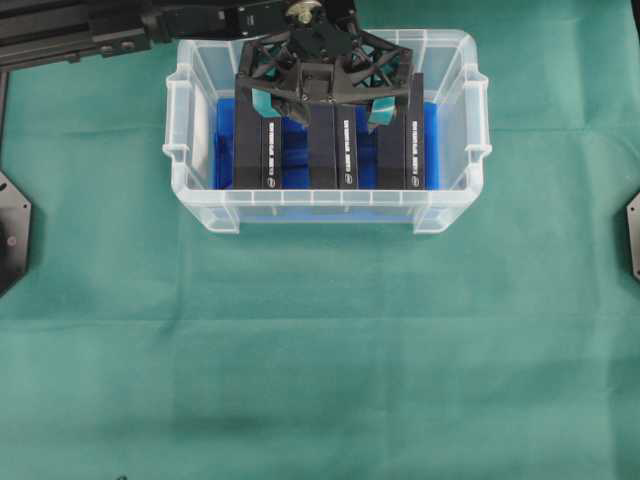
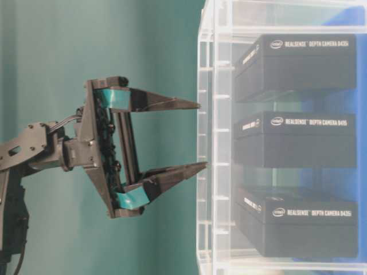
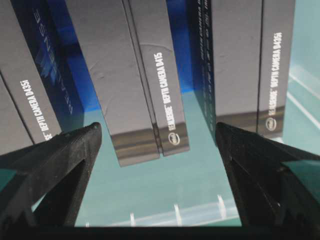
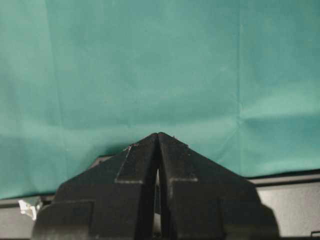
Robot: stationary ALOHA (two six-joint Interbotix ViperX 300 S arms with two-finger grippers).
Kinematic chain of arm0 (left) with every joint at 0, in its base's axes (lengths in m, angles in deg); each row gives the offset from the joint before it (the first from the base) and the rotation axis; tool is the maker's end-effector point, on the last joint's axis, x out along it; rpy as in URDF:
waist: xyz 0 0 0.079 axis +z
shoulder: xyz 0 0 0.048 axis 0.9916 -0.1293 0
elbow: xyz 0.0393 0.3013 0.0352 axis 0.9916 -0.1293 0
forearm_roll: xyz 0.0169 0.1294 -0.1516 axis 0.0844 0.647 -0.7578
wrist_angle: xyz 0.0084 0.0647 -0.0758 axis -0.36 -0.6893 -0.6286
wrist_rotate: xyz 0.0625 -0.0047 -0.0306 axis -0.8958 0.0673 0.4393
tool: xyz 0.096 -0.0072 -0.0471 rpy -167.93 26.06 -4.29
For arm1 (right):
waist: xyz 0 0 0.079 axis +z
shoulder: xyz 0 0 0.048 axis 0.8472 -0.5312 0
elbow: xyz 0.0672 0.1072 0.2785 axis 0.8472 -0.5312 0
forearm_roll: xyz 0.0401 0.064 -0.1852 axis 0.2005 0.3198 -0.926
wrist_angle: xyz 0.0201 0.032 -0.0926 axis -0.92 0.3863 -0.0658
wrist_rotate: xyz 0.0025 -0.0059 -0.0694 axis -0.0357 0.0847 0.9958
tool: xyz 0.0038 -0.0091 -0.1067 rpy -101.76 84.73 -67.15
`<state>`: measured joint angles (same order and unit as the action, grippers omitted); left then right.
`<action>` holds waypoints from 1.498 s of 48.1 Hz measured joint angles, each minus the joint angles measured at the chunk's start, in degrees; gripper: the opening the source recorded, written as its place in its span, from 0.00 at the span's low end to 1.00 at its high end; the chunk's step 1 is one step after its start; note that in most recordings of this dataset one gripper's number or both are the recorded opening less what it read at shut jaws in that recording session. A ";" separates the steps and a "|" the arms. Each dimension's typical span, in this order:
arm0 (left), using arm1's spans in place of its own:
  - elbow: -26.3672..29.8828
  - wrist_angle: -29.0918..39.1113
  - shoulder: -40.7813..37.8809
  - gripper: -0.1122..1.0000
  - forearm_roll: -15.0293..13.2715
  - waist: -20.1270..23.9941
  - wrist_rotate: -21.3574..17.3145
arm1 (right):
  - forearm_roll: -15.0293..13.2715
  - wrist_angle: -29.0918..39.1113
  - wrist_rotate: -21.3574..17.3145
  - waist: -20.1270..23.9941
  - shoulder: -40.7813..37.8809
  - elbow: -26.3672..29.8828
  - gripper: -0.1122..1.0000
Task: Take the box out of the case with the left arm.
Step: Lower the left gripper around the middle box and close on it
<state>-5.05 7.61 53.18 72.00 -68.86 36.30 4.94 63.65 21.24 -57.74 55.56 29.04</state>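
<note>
The clear case [image 1: 196, 200] with a blue bottom stands at the back middle of the green cloth. Three black boxes stand side by side in it: left [image 1: 257, 140], middle [image 1: 332, 150] and right [image 1: 402, 145]. My left gripper [image 1: 322, 105] hangs open over the case, its teal pads spread either side of the middle box [image 3: 140, 80]. From table level, the gripper [image 2: 200, 136] has its fingertips at the case's rim [image 2: 206, 143], in line with the middle box [image 2: 298, 137] and touching nothing. The wrist view shows both fingers [image 3: 55, 165] apart with nothing between them. My right gripper [image 4: 158, 135] is shut and empty above bare cloth.
Green cloth [image 1: 320, 350] covers the whole table in front of the case. Black mounting plates sit at the left edge [image 1: 12, 230] and the right edge [image 1: 632, 235]. The left arm's black frame [image 1: 80, 35] runs along the back left.
</note>
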 measured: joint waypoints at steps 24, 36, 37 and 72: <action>-3.16 -2.37 0.00 0.98 1.41 0.26 1.32 | -0.09 0.09 0.00 0.00 -0.09 0.00 0.10; -5.71 -4.75 0.00 0.98 2.46 0.35 2.11 | 0.00 0.00 0.09 0.00 -0.09 0.00 0.10; -5.98 -4.92 0.00 0.98 2.46 0.35 2.20 | 0.00 0.00 0.00 0.00 -0.09 0.00 0.10; -12.83 -13.27 -0.35 0.98 2.55 1.05 3.34 | -0.09 -0.18 0.00 0.00 -1.58 0.00 0.10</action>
<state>-17.88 -5.66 52.83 74.55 -67.80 39.64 4.85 63.48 21.24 -57.74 53.98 29.04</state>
